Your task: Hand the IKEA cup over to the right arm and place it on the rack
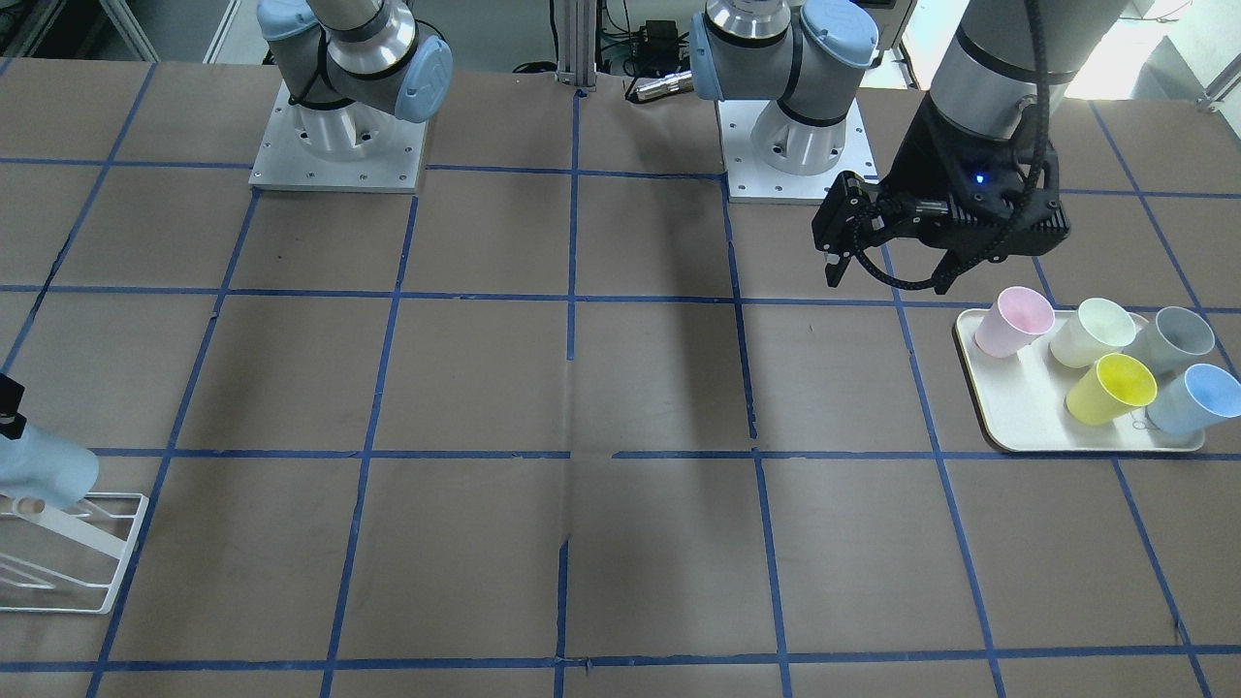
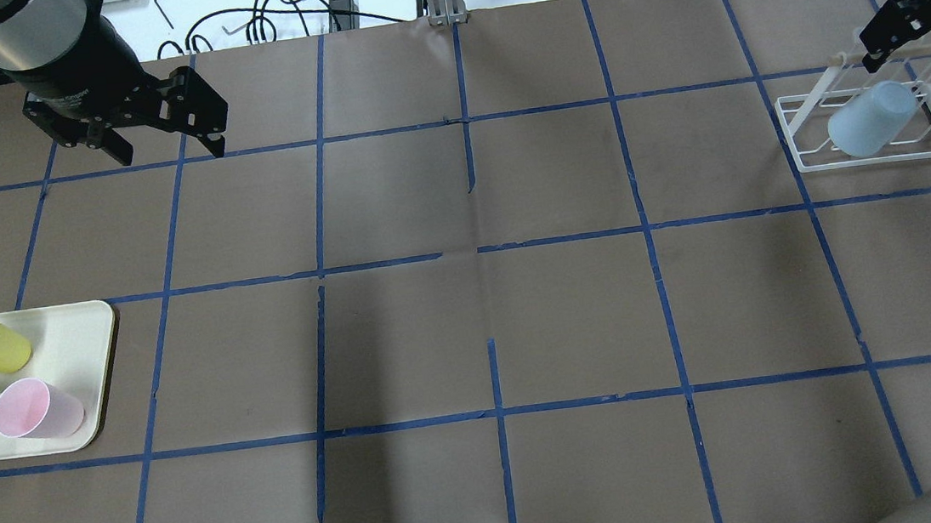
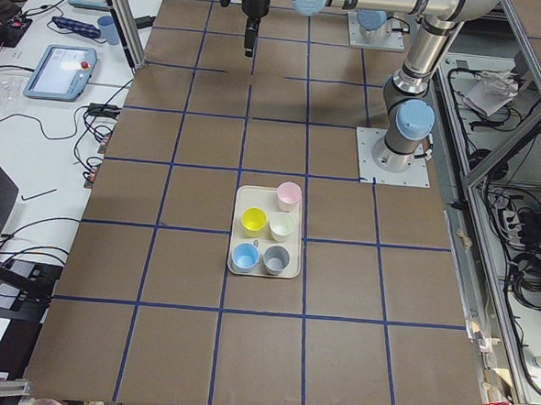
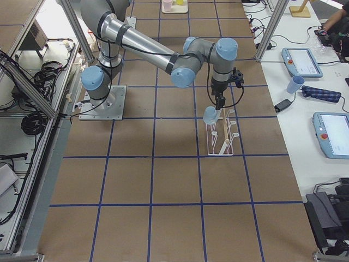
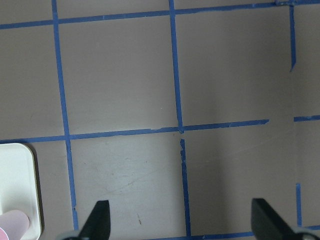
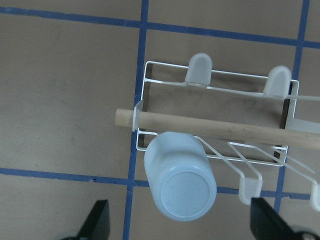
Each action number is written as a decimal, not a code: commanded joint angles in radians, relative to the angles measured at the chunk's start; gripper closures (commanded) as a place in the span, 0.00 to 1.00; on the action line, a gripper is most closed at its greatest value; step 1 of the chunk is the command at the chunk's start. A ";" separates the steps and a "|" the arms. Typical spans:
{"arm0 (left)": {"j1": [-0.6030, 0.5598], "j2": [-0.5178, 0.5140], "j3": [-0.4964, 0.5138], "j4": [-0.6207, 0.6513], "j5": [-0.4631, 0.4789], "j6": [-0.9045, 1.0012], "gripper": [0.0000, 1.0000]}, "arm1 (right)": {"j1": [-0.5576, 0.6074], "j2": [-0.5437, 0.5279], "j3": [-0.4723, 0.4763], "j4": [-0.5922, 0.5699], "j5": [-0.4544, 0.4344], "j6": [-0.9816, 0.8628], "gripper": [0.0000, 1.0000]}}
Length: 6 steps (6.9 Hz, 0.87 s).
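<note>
The pale sky-blue tapered plastic cup (image 6: pixel 180 182) hangs mouth-down and tilted on a slanted prong of the white wire rack (image 6: pixel 215 126). It sits at one end of the rack, just beside the rack's wooden rod, with its closed base turned up toward the right wrist camera.

The right arm's black two-finger gripper (image 2: pixel 906 48) hovers above the rack. Its fingers are spread wide on either side of the cup and do not touch it.

Well apart, at the opposite end of the brown paper-covered table with blue tape lines (image 2: pixel 489 327), the left arm's black gripper (image 2: pixel 171 153) hangs over bare table with its fingers apart and nothing between them. Near it lies a cream rectangular tray (image 1: pixel 1008 407) carrying five plastic tumblers: pink (image 1: pixel 1013 322), pale green (image 1: pixel 1091 333), grey (image 1: pixel 1173 339), yellow (image 1: pixel 1110 388) and blue (image 1: pixel 1193 397).
</note>
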 commanded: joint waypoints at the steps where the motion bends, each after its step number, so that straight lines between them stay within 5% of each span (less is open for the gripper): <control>1: 0.000 -0.002 0.005 0.000 0.001 0.001 0.00 | 0.001 -0.071 -0.094 0.214 -0.001 0.007 0.00; 3: 0.000 -0.004 0.006 0.000 -0.001 0.001 0.00 | 0.001 -0.129 -0.188 0.429 0.001 0.015 0.00; 6: 0.003 0.002 0.003 0.003 -0.002 0.012 0.00 | 0.002 -0.252 -0.173 0.517 0.001 0.029 0.00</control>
